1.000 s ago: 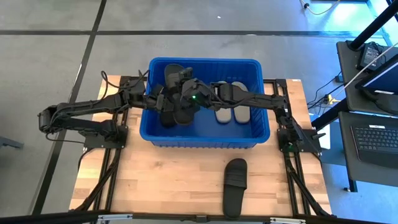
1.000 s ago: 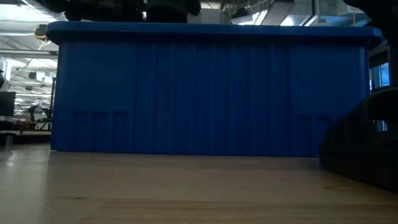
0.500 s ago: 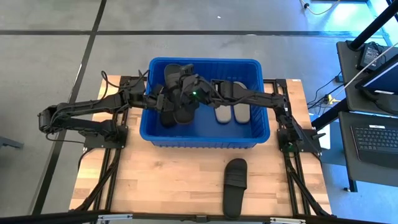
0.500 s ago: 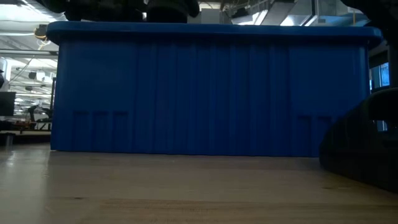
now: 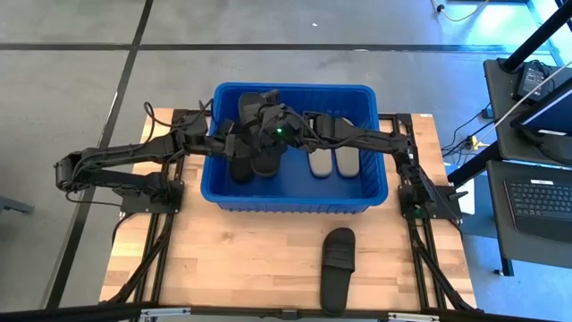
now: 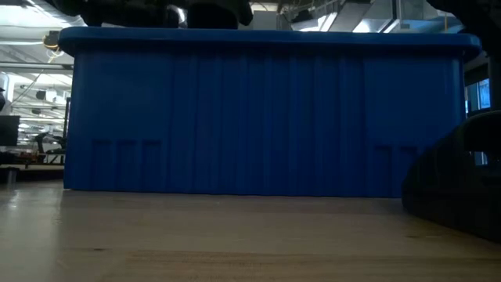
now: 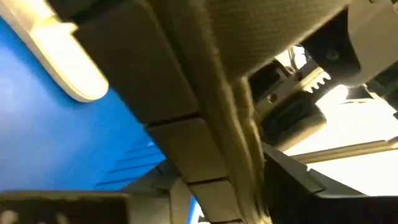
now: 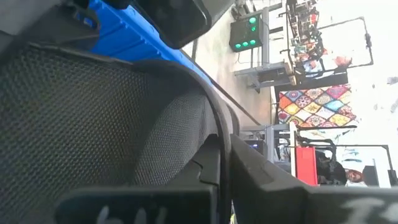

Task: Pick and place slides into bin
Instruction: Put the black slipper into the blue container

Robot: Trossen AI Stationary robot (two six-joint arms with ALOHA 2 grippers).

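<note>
bin [image 5: 295,199]: holds two grey slides [image 5: 332,159] right of centre, black slides [image 5: 252,112] on the left
loose slide [image 5: 338,267]: black, on table [image 5: 223,259] before the bin
left gripper [image 5: 239,143]: above bin, fingers unclear
right gripper [image 5: 266,134]: above bin, fingers unclear
low view: bin wall only, contents hidden

I see the bin [image 5: 295,199] on the table [image 5: 223,259], set toward its far edge, centred between the left and right edges. Two slides [image 5: 332,161] lie side by side in the bin's right half. More slides [image 5: 248,107] are piled in its left half, toward the far wall. Both arms reach in over the bin's left half, left gripper [image 5: 239,136] just left of right gripper [image 5: 268,125]. One slide [image 5: 337,266] lies on the table near its front edge, right of centre, well apart from the bin.
</note>
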